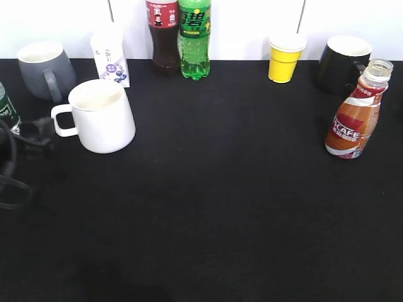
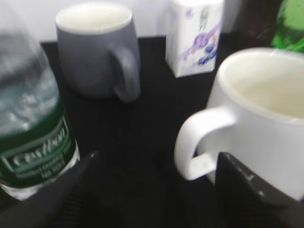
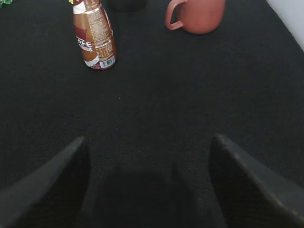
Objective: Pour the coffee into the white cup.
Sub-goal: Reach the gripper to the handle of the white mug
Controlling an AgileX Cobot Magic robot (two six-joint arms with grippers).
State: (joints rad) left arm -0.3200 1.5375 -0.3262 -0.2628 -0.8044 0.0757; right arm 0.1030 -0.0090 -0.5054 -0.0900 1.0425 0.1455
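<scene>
The coffee bottle, brown with an orange-red and white label and a clear neck, stands upright at the right of the black table; it also shows at the top left of the right wrist view. The white cup stands upright at the left, handle pointing left, and fills the right of the left wrist view. My left gripper is open and empty, above the table, its right finger beside the cup's handle; it is a dark shape in the exterior view. My right gripper is open and empty, well short of the bottle.
A grey mug, a small carton, a cola bottle, a green soda bottle, a yellow paper cup and a black mug line the back. A green-labelled water bottle stands left of my left gripper. A reddish mug is beyond the coffee.
</scene>
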